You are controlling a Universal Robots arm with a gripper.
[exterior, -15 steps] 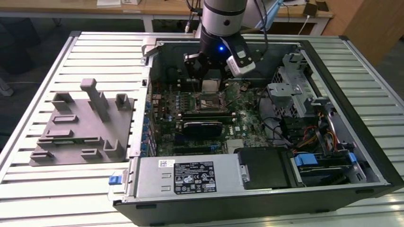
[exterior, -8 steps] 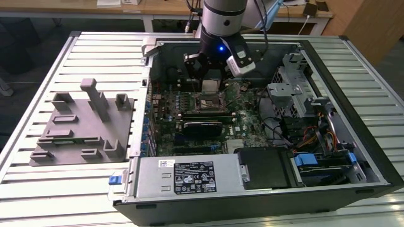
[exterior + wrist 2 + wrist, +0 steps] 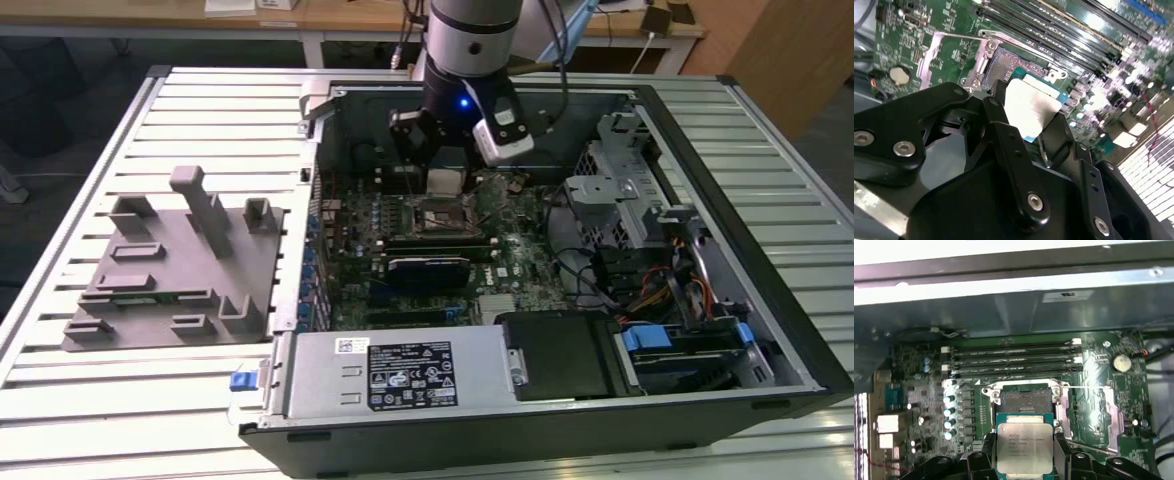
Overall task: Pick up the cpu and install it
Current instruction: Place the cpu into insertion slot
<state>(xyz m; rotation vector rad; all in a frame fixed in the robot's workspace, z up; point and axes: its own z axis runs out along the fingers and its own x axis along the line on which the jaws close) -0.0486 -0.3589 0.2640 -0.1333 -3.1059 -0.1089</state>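
- The cpu (image 3: 1024, 450) was clamped in the gripper (image 3: 1024, 440), with a black finger (image 3: 1061, 452) pressed against each of two opposite edges.
- Its silvery top faced the first wrist view. This edge hold probably kept the contact side untouched and free for seating.
- The chip hung clear of the motherboard (image 3: 919, 370), close by the socket (image 3: 1024, 399), and was not seated in it. The exact offset from the socket could not be told.
- The socket was bare. Its metal retaining plate (image 3: 1101, 410) lay folded open to one side, so nothing barred the way in.
- The memory slots (image 3: 1014, 357) ran along the socket's other side, apart from the chip.
- In the exterior view, the arm reached down into the open computer case (image 3: 787, 350).
- The grey fixture (image 3: 174, 270) sat on the table at the exterior view's left, well apart from the gripper.
- Judged from this, the pick-up was complete and the installation was not yet done.
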